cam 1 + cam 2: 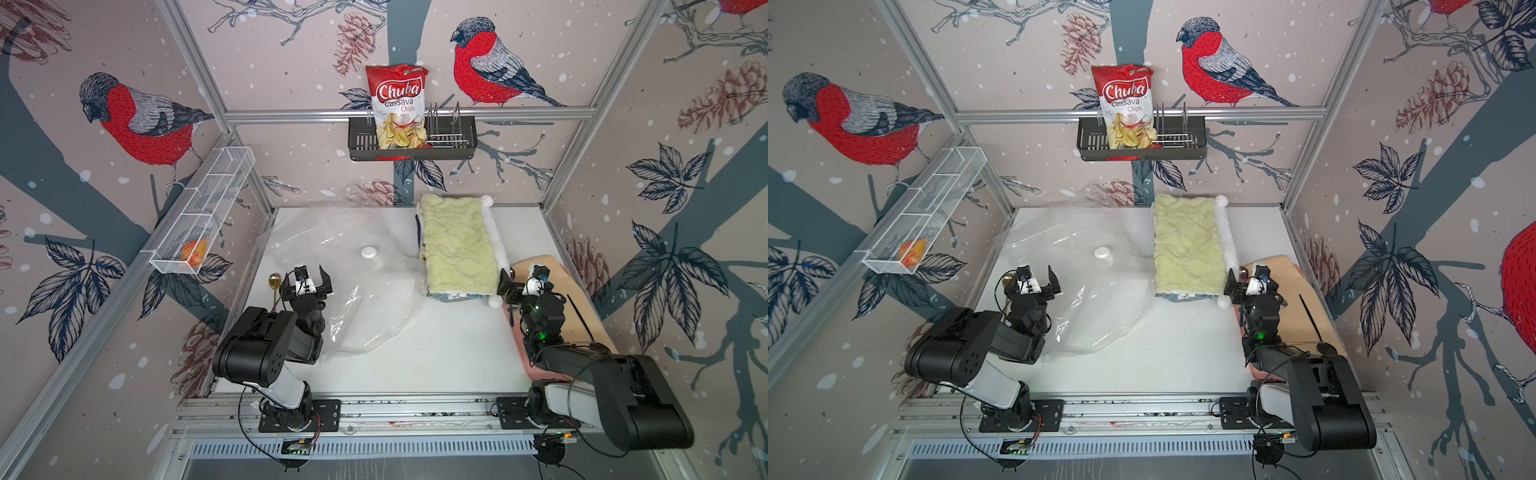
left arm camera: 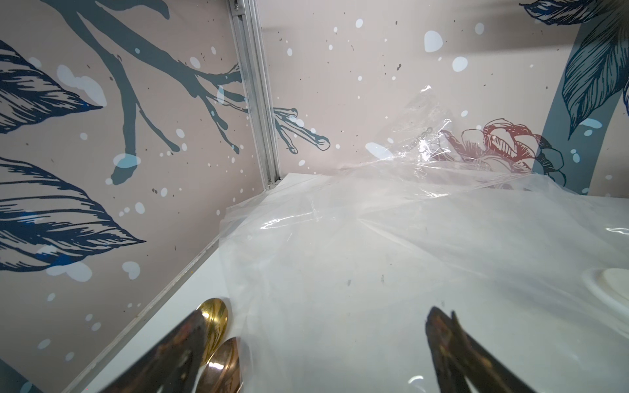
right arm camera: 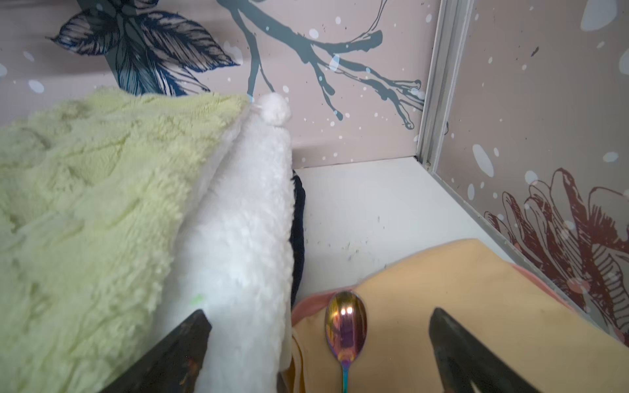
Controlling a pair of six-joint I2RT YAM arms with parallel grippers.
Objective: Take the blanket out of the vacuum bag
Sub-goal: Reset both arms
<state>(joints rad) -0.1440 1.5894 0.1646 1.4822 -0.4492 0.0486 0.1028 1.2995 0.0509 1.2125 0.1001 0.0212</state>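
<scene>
The vacuum bag (image 1: pixel 357 282) (image 1: pixel 1084 291) is clear crinkly plastic lying flat and empty on the left half of the white table, with a round white valve cap (image 1: pixel 368 252) (image 1: pixel 1101 252) on its face. The blanket (image 1: pixel 457 245) (image 1: pixel 1185 245), pale green fleece with a white border and pompoms, lies folded outside the bag at the back right. My left gripper (image 1: pixel 307 276) (image 2: pixel 316 314) is open above the bag's (image 2: pixel 408 238) near left part. My right gripper (image 1: pixel 521 278) (image 3: pixel 320 314) is open, with one finger against the blanket's (image 3: pixel 85 204) white edge.
Two metal spoons (image 2: pixel 214 320) lie by the left wall next to the bag. A beige cloth (image 1: pixel 557 282) (image 3: pixel 459 289) with an iridescent spoon (image 3: pixel 345 323) and a black utensil (image 1: pixel 579 311) lies right of the blanket. A chips bag (image 1: pixel 397 108) stands in a wall rack; a wire basket (image 1: pixel 203 208) hangs left.
</scene>
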